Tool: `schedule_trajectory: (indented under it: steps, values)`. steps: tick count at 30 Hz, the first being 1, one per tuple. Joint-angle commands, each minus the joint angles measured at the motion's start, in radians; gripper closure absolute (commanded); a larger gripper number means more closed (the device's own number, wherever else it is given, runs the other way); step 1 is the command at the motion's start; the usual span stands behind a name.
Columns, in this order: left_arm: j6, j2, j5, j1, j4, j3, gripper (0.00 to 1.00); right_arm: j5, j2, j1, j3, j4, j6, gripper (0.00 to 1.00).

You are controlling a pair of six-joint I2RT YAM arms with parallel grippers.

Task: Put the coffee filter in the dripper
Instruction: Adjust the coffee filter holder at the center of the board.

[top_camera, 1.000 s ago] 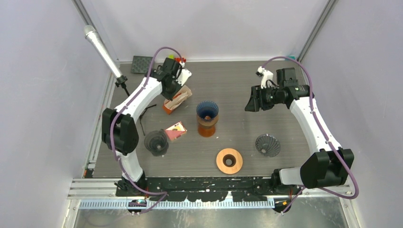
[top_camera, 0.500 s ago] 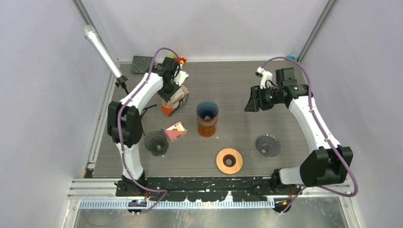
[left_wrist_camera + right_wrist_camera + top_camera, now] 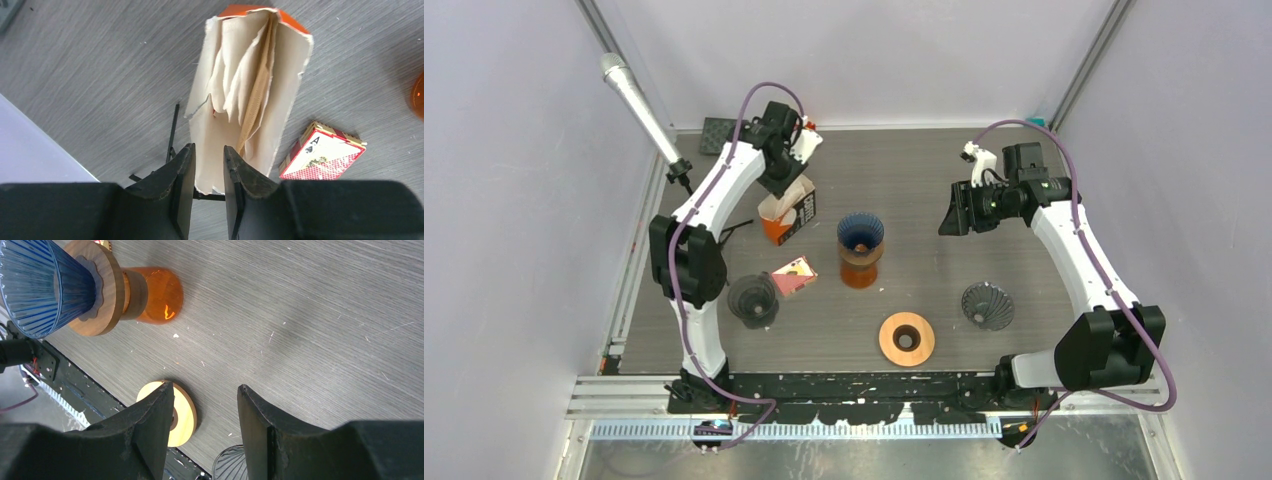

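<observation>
Grey table (image 3: 924,180) shows the filter pack (image 3: 295,85) upright now, tilted a second ago, its torn wall free of the narrow jaws of the left gripper (image 3: 208,150). Coffee filters (image 3: 235,75) stand inside it, left of the blue dripper (image 3: 861,232). Over free table to the right, the right gripper (image 3: 205,390) hangs half open.

My ribbed dripper (image 3: 861,230) is blue, its collar (image 3: 102,287) brown wood, the carafe (image 3: 152,295) under it amber glass. Left of the dripper, the filter box (image 3: 292,90) is orange outside and cream within, with cream and tan paper filters (image 3: 240,85). The card pack (image 3: 322,157) is red-patterned with a black ace of spades. The table (image 3: 924,180) is grey wood-grain. My left gripper (image 3: 206,170) and right gripper (image 3: 205,405) are black.
</observation>
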State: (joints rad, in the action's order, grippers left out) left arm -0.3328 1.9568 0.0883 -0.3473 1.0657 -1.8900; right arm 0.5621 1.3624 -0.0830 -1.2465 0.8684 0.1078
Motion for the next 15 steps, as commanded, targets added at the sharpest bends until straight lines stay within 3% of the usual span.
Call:
schedule_trajectory:
  steps: [1, 15]
  values:
    - [-0.022, -0.037, -0.019, 0.004, 0.031, -0.055, 0.71, -0.006, 0.001, 0.002, -0.003, -0.01, 0.015, 0.45]
    - [-0.005, -0.037, -0.157, 0.004, 0.02, -0.047, 0.72, -0.014, 0.002, 0.003, -0.001, -0.011, 0.018, 0.45]
